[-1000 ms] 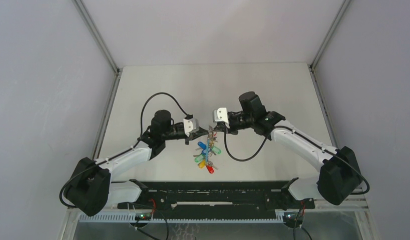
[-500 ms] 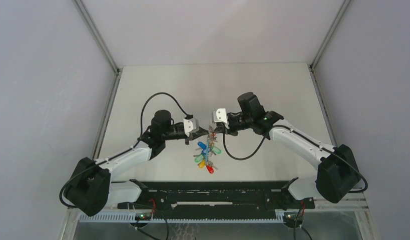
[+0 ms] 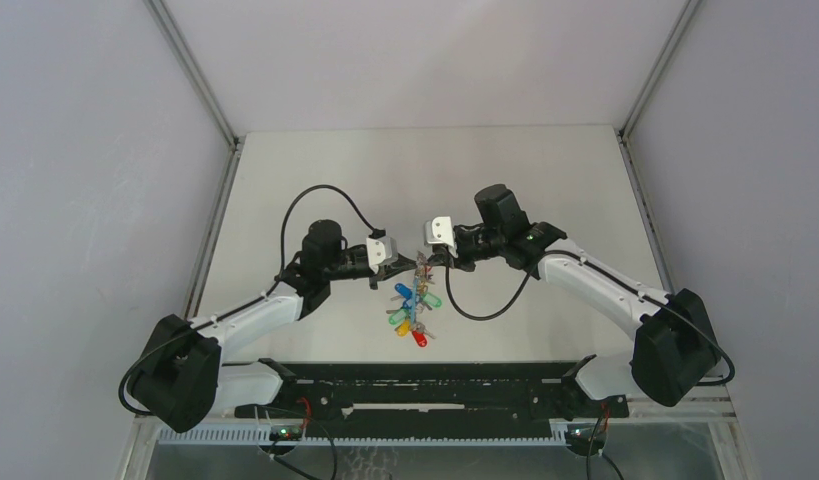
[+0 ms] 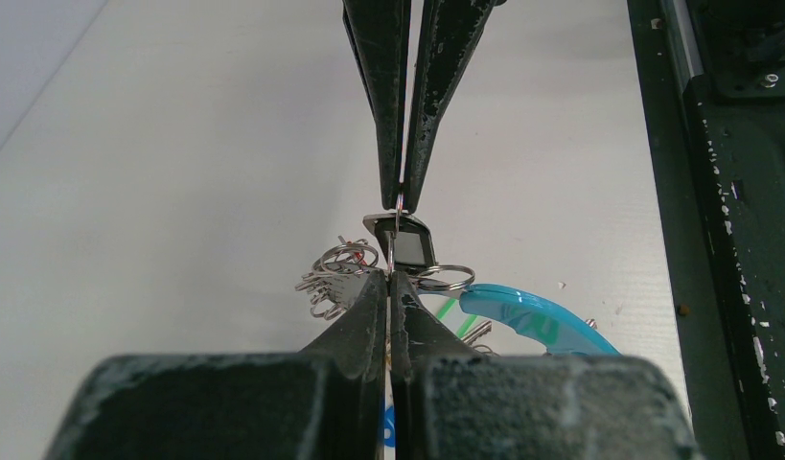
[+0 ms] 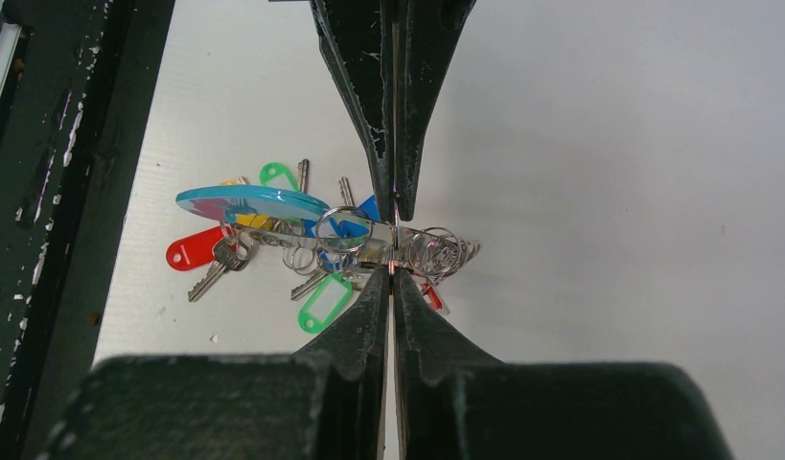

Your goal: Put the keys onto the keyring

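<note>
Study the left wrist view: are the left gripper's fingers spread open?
No: the left gripper is shut tight, its tips pinching a thin wire ring that the right gripper also pinches from the opposite side.

We are seeing the keys (image 5: 214, 271) gleaming in silvery metal, their tags (image 5: 190, 253) shining in glossy plastic of red, green, yellow and blue. The keyring (image 5: 249, 203) is showing a smooth turquoise band, plastic by its look, with bright wire loops (image 5: 436, 254) beside it. The left gripper (image 4: 389, 283) and right gripper (image 5: 392, 276) are wearing matt black, scuffed and flecked pale. The table (image 5: 609, 192) is looking white, matt and faintly ribbed.
</note>
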You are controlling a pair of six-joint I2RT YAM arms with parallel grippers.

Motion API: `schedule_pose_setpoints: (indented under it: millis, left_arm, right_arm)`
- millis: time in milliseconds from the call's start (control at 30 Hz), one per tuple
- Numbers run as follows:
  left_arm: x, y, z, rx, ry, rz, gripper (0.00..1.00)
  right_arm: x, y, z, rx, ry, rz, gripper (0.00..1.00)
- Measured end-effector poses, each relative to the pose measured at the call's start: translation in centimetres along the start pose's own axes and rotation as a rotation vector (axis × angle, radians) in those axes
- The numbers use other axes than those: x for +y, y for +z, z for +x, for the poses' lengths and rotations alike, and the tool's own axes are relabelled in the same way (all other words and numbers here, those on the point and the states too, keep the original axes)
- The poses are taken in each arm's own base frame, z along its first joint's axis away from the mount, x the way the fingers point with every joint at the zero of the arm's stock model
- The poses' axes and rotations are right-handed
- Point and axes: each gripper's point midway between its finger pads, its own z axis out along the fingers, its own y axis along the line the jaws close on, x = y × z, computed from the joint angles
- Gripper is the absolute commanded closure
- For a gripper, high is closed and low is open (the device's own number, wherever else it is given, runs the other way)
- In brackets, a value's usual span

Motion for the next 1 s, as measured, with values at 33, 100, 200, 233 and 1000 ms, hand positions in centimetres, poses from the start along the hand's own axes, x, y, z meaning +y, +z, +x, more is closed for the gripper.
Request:
schedule_pose_setpoints:
  millis: [33,100,200,233,1000]
  left_arm:
    - [0.01,-0.01,0.0,0.0,0.0,0.0,1.0]
    - [0.01,-0.01,0.0,0.0,0.0,0.0,1.0]
    - [0.01,-0.01,0.0,0.0,0.0,0.0,1.0]
    - [0.05,-0.03,0.01,0.0,-0.001,-0.001,1.0]
    - [0.03,-0.03,0.02,0.0,-0.007,-0.002,1.0]
  right_arm:
    - [0.0,-0.01,-0.01,0.0,0.0,0.0,1.0]
    - [-0.01,-0.01,-0.03,-0.001,0.0,0.001,1.0]
    - [-0.07,-0.07,-0.14,-0.003,-0.004,0.004,1.0]
    - [-0.12,-0.09,-0.2,-0.004,-0.007,0.007,1.0]
    - [-0.1,-0.05,-0.54,-0.012,-0.019,0.008,1.0]
